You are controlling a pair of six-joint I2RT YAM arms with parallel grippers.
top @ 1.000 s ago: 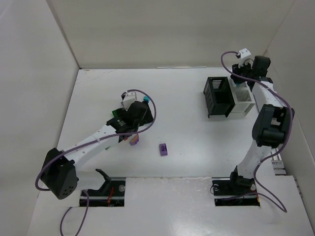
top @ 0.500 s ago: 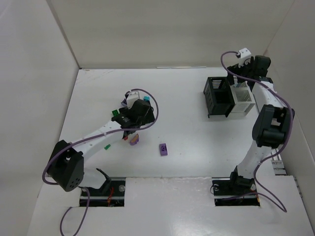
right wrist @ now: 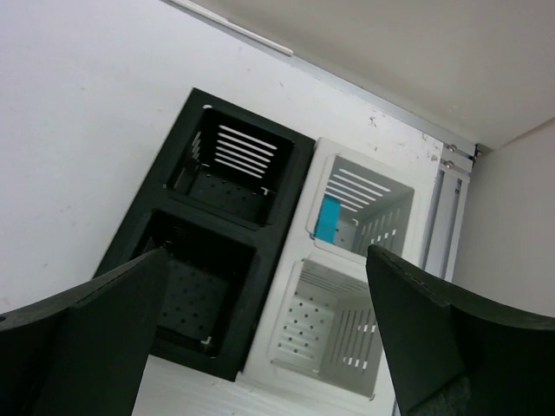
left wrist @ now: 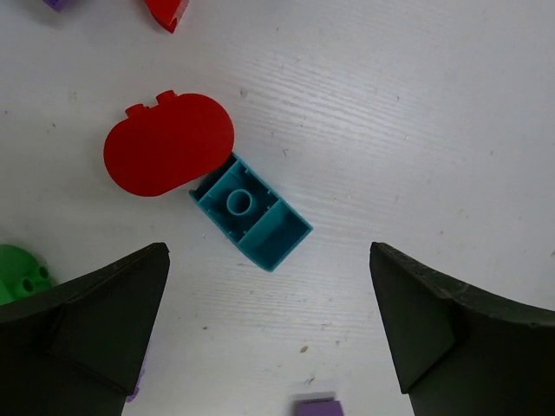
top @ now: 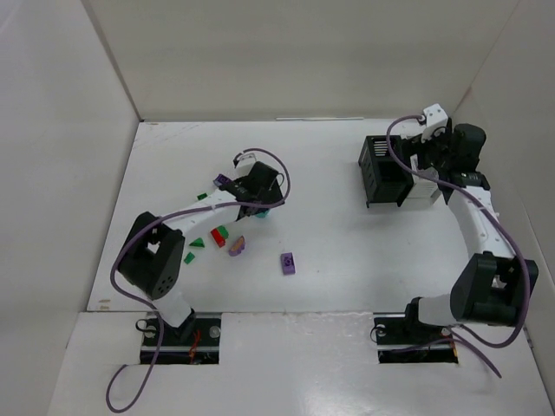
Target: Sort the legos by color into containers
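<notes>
Loose legos lie left of centre on the table. My left gripper (top: pixel 253 206) hangs open and empty over a teal brick (left wrist: pixel 251 213) (top: pixel 261 214) that touches a red rounded piece (left wrist: pixel 169 154). A green piece (left wrist: pixel 17 274) and a purple piece (left wrist: pixel 319 406) sit at the edges of the left wrist view. A lone purple brick (top: pixel 288 263) lies nearer the middle. The containers, two black bins (right wrist: pixel 217 260) (top: pixel 384 171) joined to two white bins (right wrist: pixel 342 312) (top: pixel 427 184), stand at the right. One teal brick (right wrist: pixel 328 218) leans inside the far white bin. My right gripper (top: pixel 423 163) hovers open and empty above the bins.
More legos lie round the left arm: red (top: pixel 222 234), green (top: pixel 197 243), purple (top: pixel 236 247), a small green one (top: pixel 202 197) and a purple one (top: pixel 221 180). White walls close in the table on the left, back and right. A metal rail (right wrist: pixel 447 225) runs beside the white bins.
My right gripper has opened over the white bins, leaving a teal brick in one, and has drawn back. My left arm has swung down and right, uncovering several legos.
</notes>
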